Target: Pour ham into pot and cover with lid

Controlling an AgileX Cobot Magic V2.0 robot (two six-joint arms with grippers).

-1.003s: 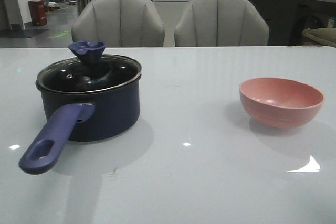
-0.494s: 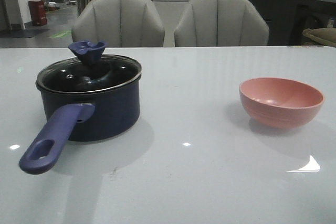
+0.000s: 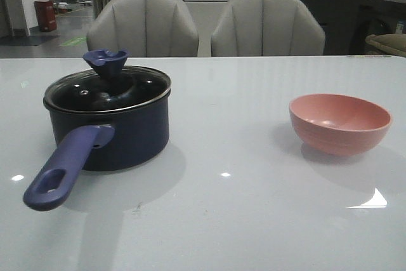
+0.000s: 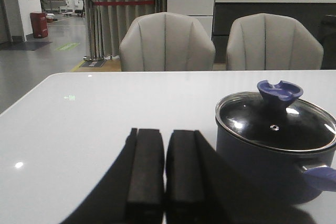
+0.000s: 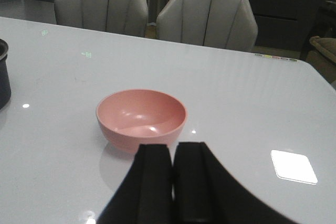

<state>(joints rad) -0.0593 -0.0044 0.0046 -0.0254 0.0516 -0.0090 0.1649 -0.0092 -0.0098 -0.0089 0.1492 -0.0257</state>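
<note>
You see the pot (image 3: 111, 128) standing on the left part of the white desk (image 3: 241, 207), its long purple-blue handle (image 3: 63, 168) reaching toward the robot and a little to the left, the oval hole near the end. The lid (image 3: 108, 88) sits on the pot, its silver rim resting all round the pot's edge and its dark blue knob (image 3: 106, 61) upright on top; through the glass only dark reflections show, so you cannot tell whether any ham lies inside. Well apart on the right part of the desk stands the pink bowl (image 3: 340, 123), upright, and in the right wrist view its inside (image 5: 142, 113) looks bare and smooth. Compared with the front view a second ago and half a second ago, nothing differs: pot, lid and bowl stand in the same spots, and neither arm appears in that view. In the left wrist view the left hand (image 4: 164, 174) shows its two dark fingers nearly together with only a thin slit between them, holding nothing, just beside the pot. In the right wrist view the right hand (image 5: 172, 184) is likewise pressed nearly closed and empty, near the bowl but not touching it. Behind the desk stand two grey chairs (image 3: 143, 25).
</note>
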